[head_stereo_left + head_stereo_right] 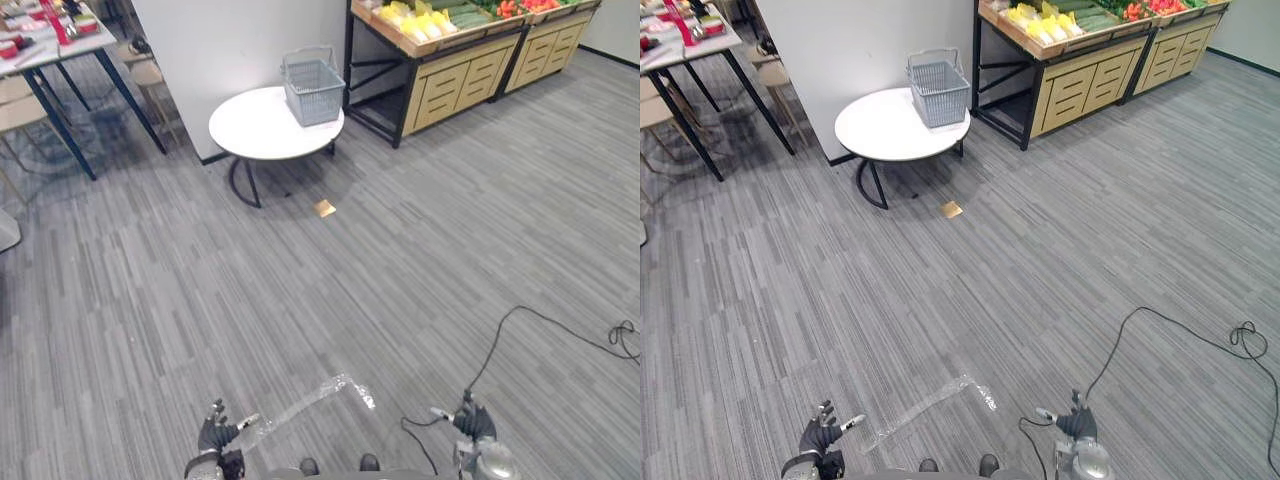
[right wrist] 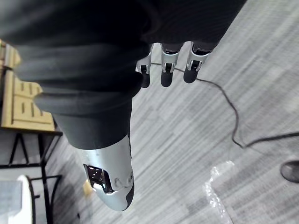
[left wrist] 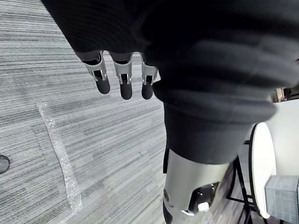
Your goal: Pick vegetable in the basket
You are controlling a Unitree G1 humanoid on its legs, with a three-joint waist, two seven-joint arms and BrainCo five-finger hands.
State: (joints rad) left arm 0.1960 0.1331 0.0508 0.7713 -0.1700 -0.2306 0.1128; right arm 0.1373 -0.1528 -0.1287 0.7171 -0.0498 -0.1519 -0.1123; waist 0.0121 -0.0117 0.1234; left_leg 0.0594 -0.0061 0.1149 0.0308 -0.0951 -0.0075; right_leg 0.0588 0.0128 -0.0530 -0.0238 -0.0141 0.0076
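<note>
Where the carpet ends at the wall, far ahead of the right hand (image 1: pixel 470 422) and somewhat to its right: vegetables (image 1: pixel 428 22) heaped on a wooden stand (image 1: pixel 455 75) with drawer fronts. Yellow ones nearest, green and red further along. Well apart from both hands, not held.

Far ahead of the left hand (image 1: pixel 216 436), to the left of the stand: a grey basket (image 1: pixel 313 90), upright, handle raised, near the far right edge of a round white table (image 1: pixel 262 130).

Both hands low, holding nothing. Fingers (image 3: pixel 122 81) of the left straight and slack, slightly apart, hanging toward the floor. Fingers (image 2: pixel 167 70) of the right likewise loose and unclenched.

Just ahead of the left hand, running toward the right one: a strip of clear tape (image 1: pixel 305 400) flat on the grey carpet (image 1: pixel 300 290). Just in front of the table: a small tan scrap (image 1: pixel 324 208), also flat on the floor.

Far off to the left of the left hand: a desk (image 1: pixel 62 52) on blue legs, red items (image 1: pixel 60 25) on top, any print on them too small to read. Beside it, a stool (image 1: pixel 150 75).
</note>
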